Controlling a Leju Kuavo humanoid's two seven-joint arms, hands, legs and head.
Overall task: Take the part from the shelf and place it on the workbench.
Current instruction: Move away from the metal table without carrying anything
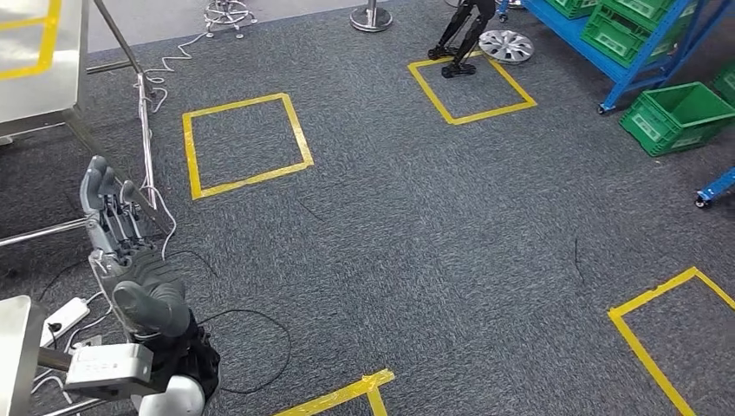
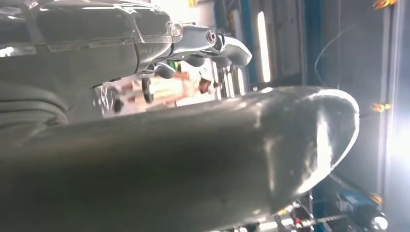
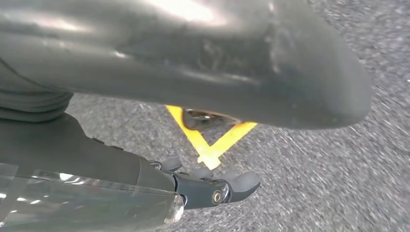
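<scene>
My left hand [image 1: 123,251] is raised at the left of the head view, its fingers [image 1: 106,198] stretched out and nothing in its palm. Up close, the left hand [image 2: 193,96] has its thick thumb [image 2: 203,159] apart from the dark fingers [image 2: 217,46], with only background between them. My right hand [image 3: 203,125] hangs over grey carpet, thumb [image 3: 203,53] and fingers [image 3: 220,187] apart, holding nothing. The blue shelf [image 1: 626,52] with green bins [image 1: 626,28] stands at the far right. A metal workbench [image 1: 42,61] corner with yellow tape is at the far left.
Grey carpet carries yellow taped squares [image 1: 244,144]. A green crate [image 1: 685,116] sits on the floor beside the shelf. A round silver disc [image 1: 505,45] and a dark stand [image 1: 462,39] lie further off. Cables [image 1: 251,347] and a power strip [image 1: 62,317] trail near my left side.
</scene>
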